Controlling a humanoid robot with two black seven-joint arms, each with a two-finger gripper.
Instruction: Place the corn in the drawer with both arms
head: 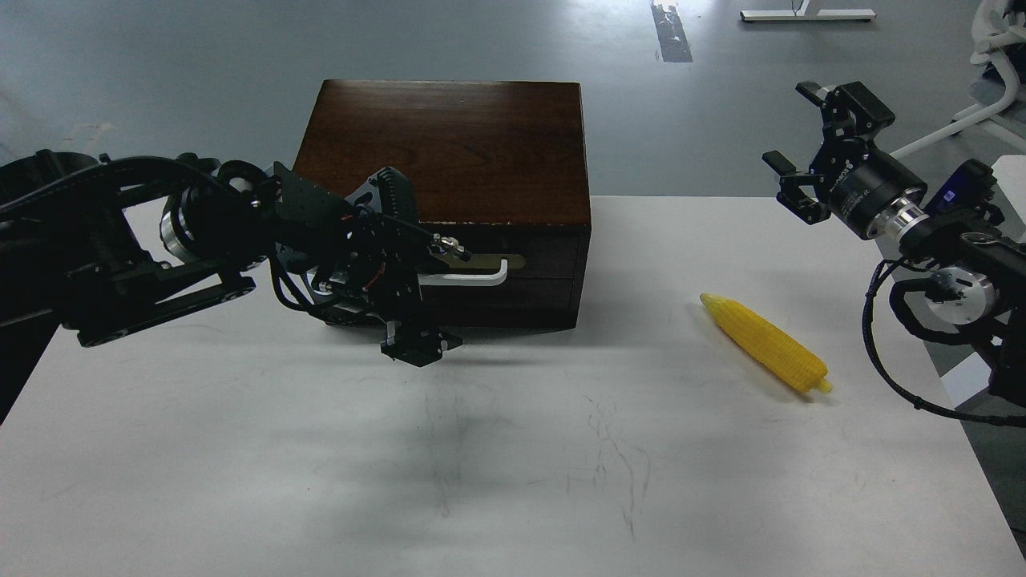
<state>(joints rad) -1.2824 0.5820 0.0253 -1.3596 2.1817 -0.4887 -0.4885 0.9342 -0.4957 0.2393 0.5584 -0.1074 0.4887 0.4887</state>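
Observation:
The yellow corn [765,343] lies on the white table at the right, its tip pointing to the far left. The dark brown box [449,148] stands at the table's far middle. Its drawer [545,256] is shut, with a brass plate and a white bar handle [473,279] on its front. My left gripper [405,271] is in front of the drawer's left part and covers the handle's left end. Its fingers stand wide apart, one high and one low. My right gripper [801,132] is open and empty, up in the air beyond the corn at the far right.
The white table [513,465] reaches to its right edge just past the corn. My right arm's cables [890,353] hang by that edge. Grey floor lies beyond the box.

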